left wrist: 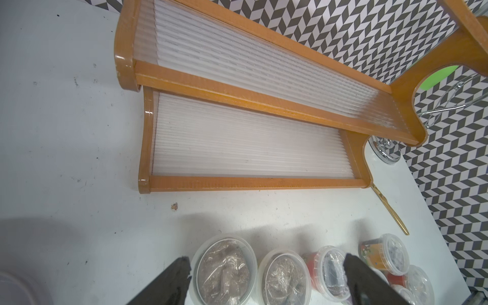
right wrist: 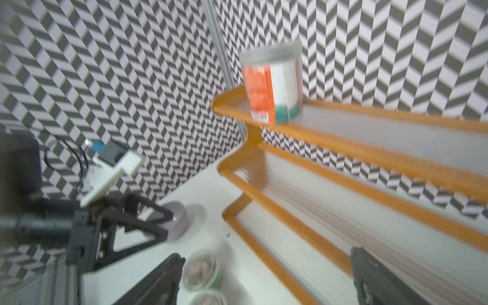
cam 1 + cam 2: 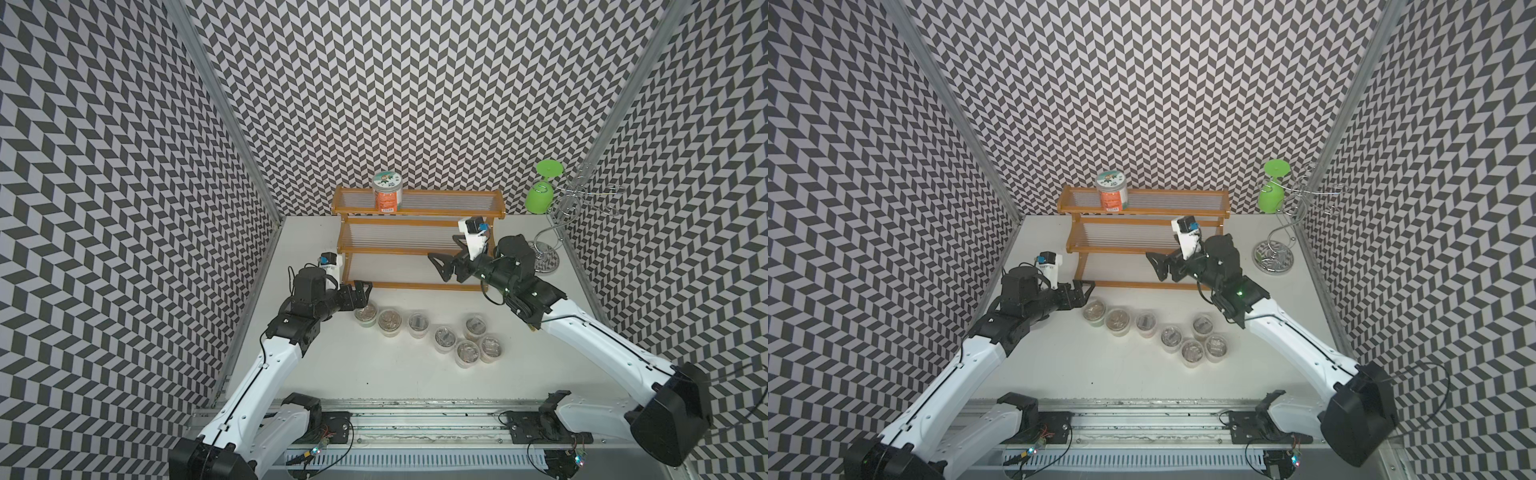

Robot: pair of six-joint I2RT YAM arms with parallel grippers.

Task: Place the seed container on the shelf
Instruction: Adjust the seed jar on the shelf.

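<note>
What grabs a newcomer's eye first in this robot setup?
Black-and-white zigzag walls surround everything. An orange-labelled jar stands alone on the top tier of the wooden shelf at the back, with seven small tubs clustered on the table before it. A green goblet hangs upside down on a chrome stand beside the shelf.

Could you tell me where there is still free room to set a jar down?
The top tier of the shelf is bare beside the orange jar; the middle and bottom tiers are bare too. Crowded: the tubs on the table before the shelf.
</note>
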